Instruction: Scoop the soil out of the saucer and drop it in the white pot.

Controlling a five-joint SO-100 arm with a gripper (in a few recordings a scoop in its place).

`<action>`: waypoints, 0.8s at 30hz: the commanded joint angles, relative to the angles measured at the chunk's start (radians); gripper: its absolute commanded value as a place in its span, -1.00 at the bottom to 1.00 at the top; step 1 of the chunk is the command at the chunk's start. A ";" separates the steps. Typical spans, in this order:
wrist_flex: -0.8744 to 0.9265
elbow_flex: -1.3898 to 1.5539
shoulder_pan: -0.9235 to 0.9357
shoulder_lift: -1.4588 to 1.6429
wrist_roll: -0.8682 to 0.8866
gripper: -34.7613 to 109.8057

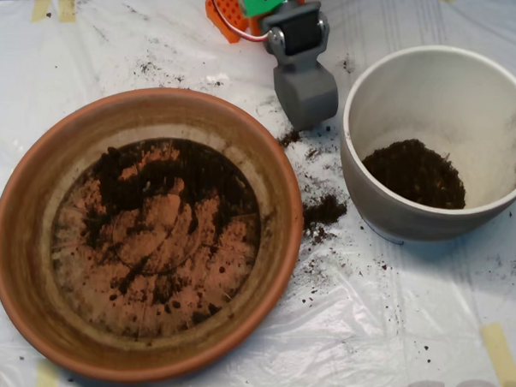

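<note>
Inside the big, round clay saucer (pixel 21 255), crumbly dark soil (pixel 167 176) lies thin. More sits in the deep, smooth white pot (pixel 396 213). Between them, up top, the grey scoop (pixel 305 97) looks pressed together over crinkly plastic sheet (pixel 375 325).

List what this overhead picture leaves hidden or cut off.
- Arm: cut off by the top edge; just the orange and green parts above the tool show.
- Tool's underside: hidden by its own grey shell, so any soil in it can't be judged.
- White pot: right side cut by the frame edge.
- Depth of the soil in the pot: hidden beneath its own surface.
</note>
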 commanded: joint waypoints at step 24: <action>-0.012 -0.015 -0.009 0.077 -0.012 -0.51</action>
